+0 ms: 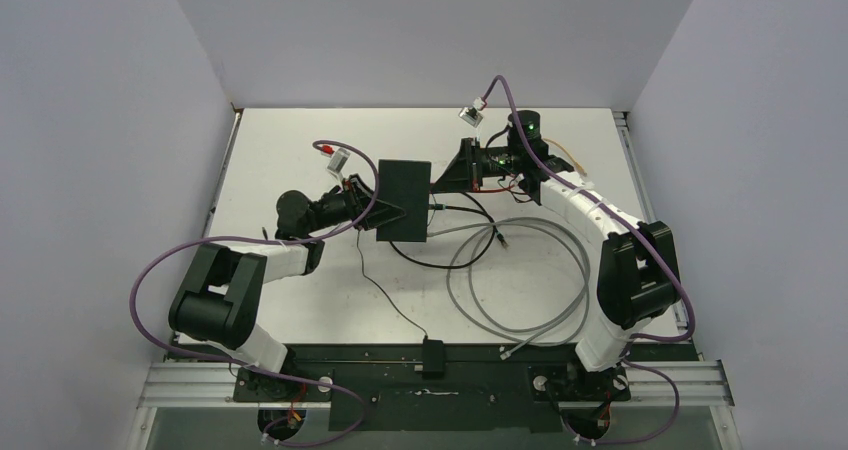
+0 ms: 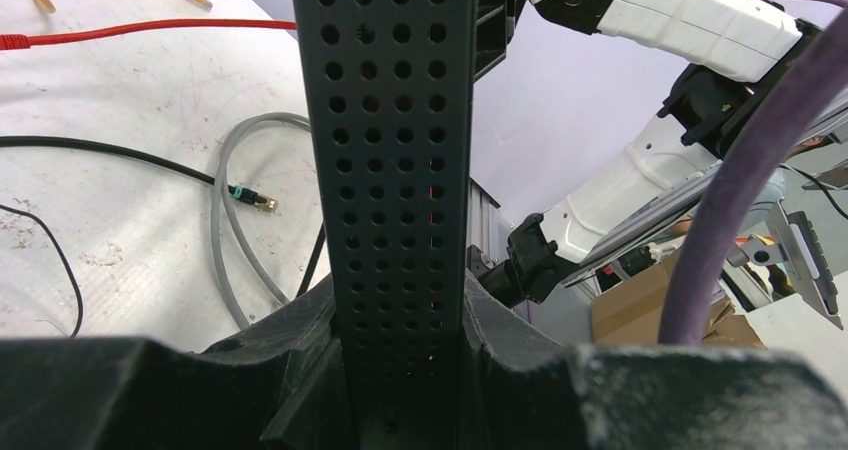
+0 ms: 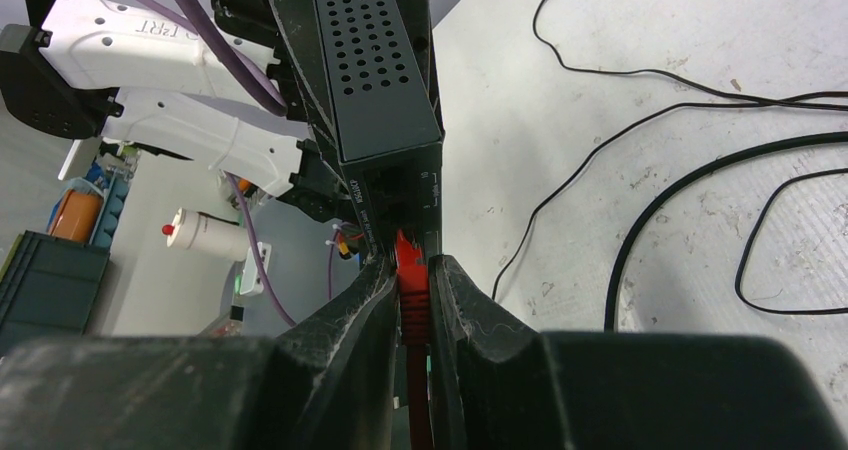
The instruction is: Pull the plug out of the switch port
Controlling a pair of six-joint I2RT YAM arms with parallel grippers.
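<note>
The switch [image 1: 403, 199] is a flat matte-black box held between both arms at mid-table. My left gripper [image 1: 378, 208] is shut on its left edge; in the left wrist view the perforated side of the switch [image 2: 390, 170] stands between the fingers. My right gripper [image 1: 450, 178] is at the switch's right edge. In the right wrist view it [image 3: 412, 295] is shut on the red plug [image 3: 410, 280], whose tip sits at the port face of the switch [image 3: 385, 175]. The red cable runs back between the fingers.
A grey cable [image 1: 520, 270] lies coiled on the table right of centre, a black cable's loose plug [image 2: 255, 199] showing in the left wrist view. Black wires [image 1: 440, 240] cross beneath the switch. A small black block [image 1: 433, 355] with a thin wire sits at the near edge.
</note>
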